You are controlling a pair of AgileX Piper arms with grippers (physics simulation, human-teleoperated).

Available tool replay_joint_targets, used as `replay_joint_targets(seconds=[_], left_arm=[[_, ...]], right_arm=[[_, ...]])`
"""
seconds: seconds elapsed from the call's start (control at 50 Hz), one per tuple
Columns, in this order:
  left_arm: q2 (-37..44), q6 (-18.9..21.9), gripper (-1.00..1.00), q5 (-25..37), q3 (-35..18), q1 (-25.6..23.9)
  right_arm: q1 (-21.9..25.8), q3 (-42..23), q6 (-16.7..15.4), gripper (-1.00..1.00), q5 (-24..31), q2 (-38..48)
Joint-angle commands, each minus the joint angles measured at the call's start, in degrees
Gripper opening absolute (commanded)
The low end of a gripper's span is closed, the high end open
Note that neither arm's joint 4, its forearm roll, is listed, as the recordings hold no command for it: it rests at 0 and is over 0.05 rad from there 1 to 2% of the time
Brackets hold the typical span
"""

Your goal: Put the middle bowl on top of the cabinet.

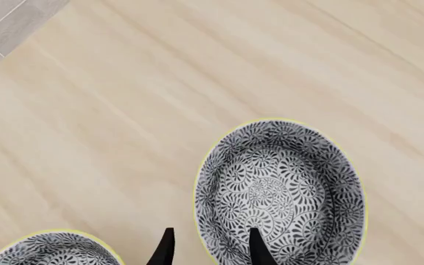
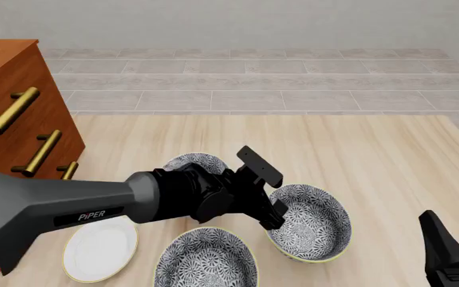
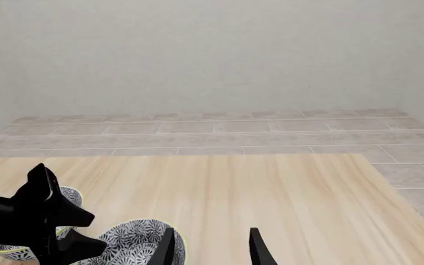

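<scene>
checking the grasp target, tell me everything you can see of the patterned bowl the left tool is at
The bowl is round, ceramic-looking, covered inside and out with a dense dark-grey-and-white floral pattern and edged by a thin pale yellow rim. It stands upright and empty on the pale wooden table, the rightmost of three patterned bowls. The left tool is open, straddling its near-left rim: one finger inside, one outside. Whether the fingers touch the rim cannot be told.

1. bright, even light in all three views; no clear source.
2. no glare or hot spots on the table.
3. only faint shade under the left gripper.
4. everything sharp, near and far; no blur or edge distortion.
</scene>
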Motion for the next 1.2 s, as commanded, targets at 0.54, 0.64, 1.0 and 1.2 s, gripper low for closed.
replay_joint_targets(seconds=[0.54, 0.64, 1.0, 1.2], left_arm=[[5.8, -2.9, 1.0, -1.6, -2.1, 0.8], [7.3, -3.1, 1.0, -2.5, -2.1, 0.5], [10.5, -4.6, 1.0, -3.3, -3.1, 0.2], [10.4, -4.8, 1.0, -3.2, -3.2, 0.4]], right_arm=[[0.8, 2.0, 0.2, 1.0, -1.2, 0.0], [1.0, 2.5, 0.3, 1.0, -1.6, 0.0], [1.5, 3.0, 0.6, 1.0, -1.8, 0.0], [1.7, 3.4, 0.7, 1.0, -2.1, 0.0]])
